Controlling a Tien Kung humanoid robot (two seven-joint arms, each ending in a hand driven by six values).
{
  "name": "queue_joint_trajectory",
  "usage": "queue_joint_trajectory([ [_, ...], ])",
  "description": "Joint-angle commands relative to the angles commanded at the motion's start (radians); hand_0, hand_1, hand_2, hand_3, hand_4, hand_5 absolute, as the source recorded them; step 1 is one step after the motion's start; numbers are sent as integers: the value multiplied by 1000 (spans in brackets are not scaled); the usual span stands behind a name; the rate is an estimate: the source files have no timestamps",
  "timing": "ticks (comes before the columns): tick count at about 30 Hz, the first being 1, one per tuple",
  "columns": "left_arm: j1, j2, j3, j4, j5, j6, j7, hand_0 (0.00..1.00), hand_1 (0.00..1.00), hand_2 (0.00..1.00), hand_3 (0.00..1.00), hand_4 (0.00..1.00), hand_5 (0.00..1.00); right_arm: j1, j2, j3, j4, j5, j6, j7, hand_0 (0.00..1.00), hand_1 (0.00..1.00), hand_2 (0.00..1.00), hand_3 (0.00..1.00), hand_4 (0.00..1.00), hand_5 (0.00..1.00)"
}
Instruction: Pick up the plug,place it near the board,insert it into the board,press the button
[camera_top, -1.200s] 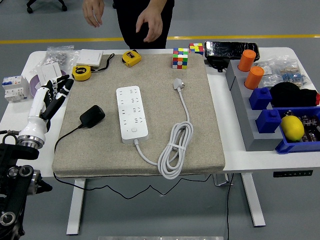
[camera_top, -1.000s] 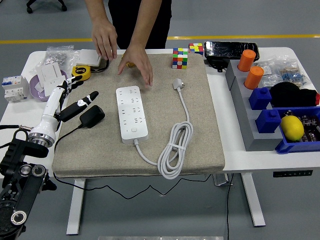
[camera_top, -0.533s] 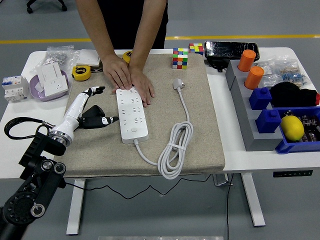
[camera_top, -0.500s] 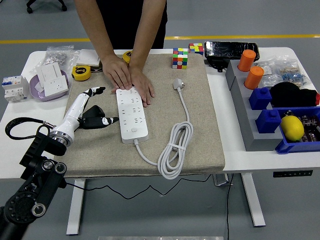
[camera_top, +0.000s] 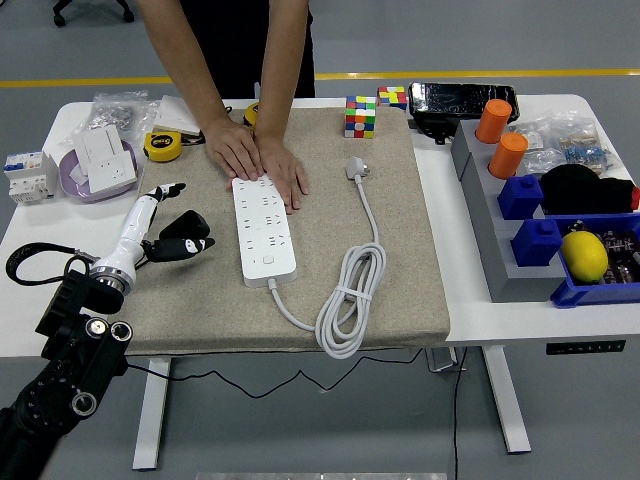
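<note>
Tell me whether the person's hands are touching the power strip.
Touching. The head view shows both of the person's hands pressed flat on the far end of the power strip, covering its top edge.

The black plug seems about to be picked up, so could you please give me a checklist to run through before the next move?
1. Left hand at the plug: ok, fingers around it, though a firm grip cannot be told.
2. Plug off the mat: not ok.
3. Board steady: ok, the person's hands press its far end.
4. Near sockets free of hands: ok.
5. Plug's cable free to follow: cannot tell.
6. Right hand: out of view.
</note>
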Motion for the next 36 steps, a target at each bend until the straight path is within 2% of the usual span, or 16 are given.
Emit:
queue_joint_trajectory([
  [1,0,0,-2,4,9,5,3,988,962,862,846,998,112,0,0,-2,0,1,0,1,818,747,743,758,998,816],
  [2,-2,0,-2,11,12,5,5,989,948,746,751,998,118,0,0,-1,0,-1,0,0,819,747,743,759,998,816],
  [7,-18,0,6,54,29,21,7,989,948,746,751,998,118,0,-1,-1,0,-3,1,0,819,747,743,759,998,816],
  [8,-21,0,8,62,35,24,7,915,889,707,726,998,125,0,-1,-2,0,-3,1,0,819,747,743,759,998,815],
  [13,-32,0,15,90,42,45,1,915,889,707,726,998,125,0,-2,-3,0,-4,1,0,819,747,743,759,998,815],
  [14,-35,0,17,94,43,51,0,857,840,656,689,998,124,-1,-2,-2,0,-5,1,0,819,747,743,758,998,815],
  [19,-50,0,14,119,48,72,-8,857,840,656,689,998,124,-1,-2,-1,0,-7,1,-1,819,747,743,758,998,815],
  [20,-53,0,14,123,49,73,-9,837,809,621,572,998,130,-1,-2,-1,0,-6,1,-1,819,747,743,758,998,816],
  [25,-59,0,13,136,58,80,-12,837,809,621,572,998,130,0,-2,-1,0,-4,1,0,819,747,743,758,998,816],
  [26,-59,0,11,136,64,79,-11,790,734,508,492,998,129,-1,-2,0,0,-4,1,0,818,747,743,759,998,817],
  [31,-64,0,9,149,74,85,-12,790,734,508,492,998,129,-1,-2,1,0,-5,1,-1,818,747,743,759,998,817],
  [32,-64,0,9,151,76,85,-12,666,587,449,491,919,137,-1,-2,1,0,-5,1,0,819,747,743,759,998,818],
  [36,-68,0,9,158,85,86,-13,666,587,449,491,919,137,1,-2,1,0,-4,0,1,819,747,743,759,998,818],
])
